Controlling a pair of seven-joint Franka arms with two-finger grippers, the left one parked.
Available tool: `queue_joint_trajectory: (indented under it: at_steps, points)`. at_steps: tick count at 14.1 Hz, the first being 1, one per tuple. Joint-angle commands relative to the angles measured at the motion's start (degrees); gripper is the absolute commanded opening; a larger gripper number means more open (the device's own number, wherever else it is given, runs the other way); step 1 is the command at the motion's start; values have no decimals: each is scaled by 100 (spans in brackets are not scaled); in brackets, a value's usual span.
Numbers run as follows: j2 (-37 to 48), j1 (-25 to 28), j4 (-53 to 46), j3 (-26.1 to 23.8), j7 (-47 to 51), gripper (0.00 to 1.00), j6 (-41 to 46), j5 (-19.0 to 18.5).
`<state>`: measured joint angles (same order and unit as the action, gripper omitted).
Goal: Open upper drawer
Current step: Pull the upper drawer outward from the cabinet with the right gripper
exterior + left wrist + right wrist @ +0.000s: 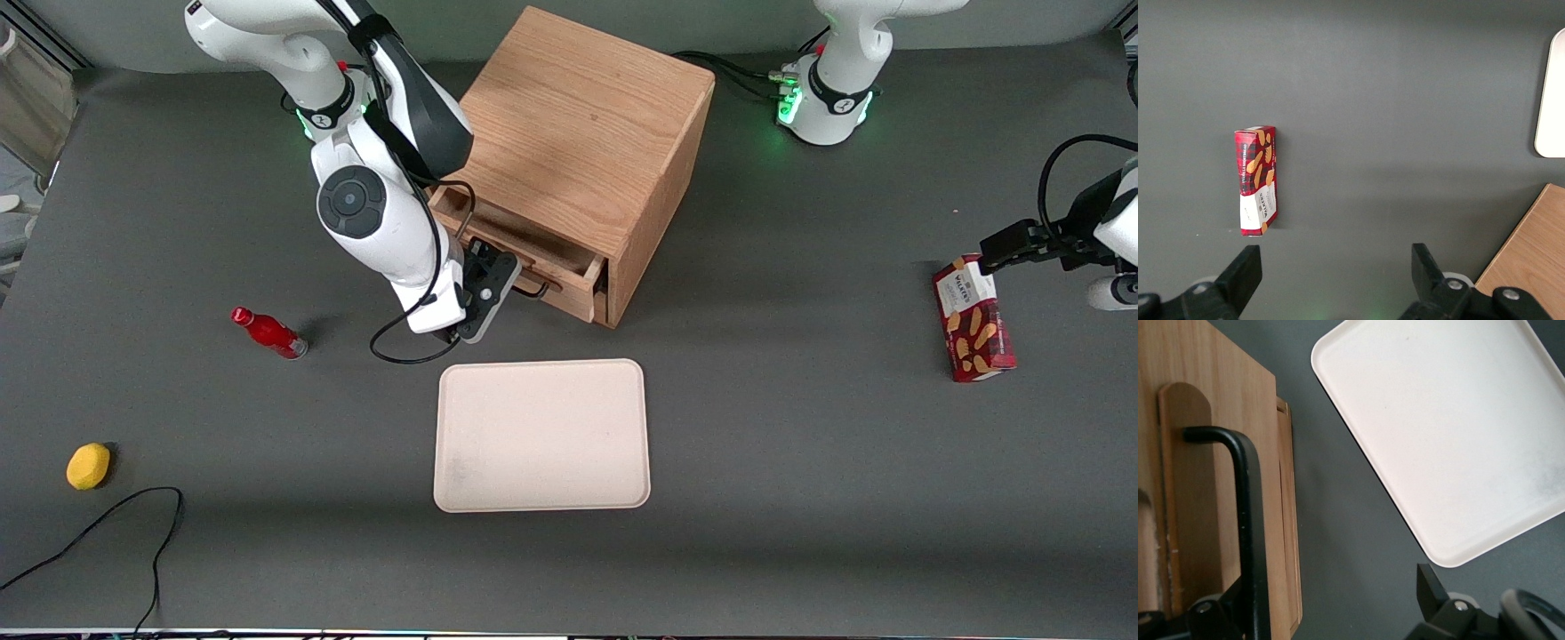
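The light-oak cabinet stands at the back of the table. Its upper drawer stands pulled out a short way, so its inside shows under the cabinet top. The drawer's thin black bar handle runs along the front panel. My right gripper is right in front of that panel, at the handle's end toward the working arm. It is open, fingers wide apart. One finger lies against the bar, the other finger hangs over bare table. Nothing is clamped.
A cream tray lies flat just nearer the front camera than the cabinet. A red bottle and a yellow fruit lie toward the working arm's end. A red cookie box lies toward the parked arm's end.
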<state>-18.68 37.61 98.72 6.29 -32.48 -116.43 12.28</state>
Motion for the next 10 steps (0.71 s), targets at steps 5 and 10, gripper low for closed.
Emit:
queue_joint_trajectory:
  at_steps: [5, 10]
  points:
    - [-400, -130, -705, -5, -74, 100, 473, -306]
    - [-619, -306, -1004, -5, -126, 100, 481, -341]
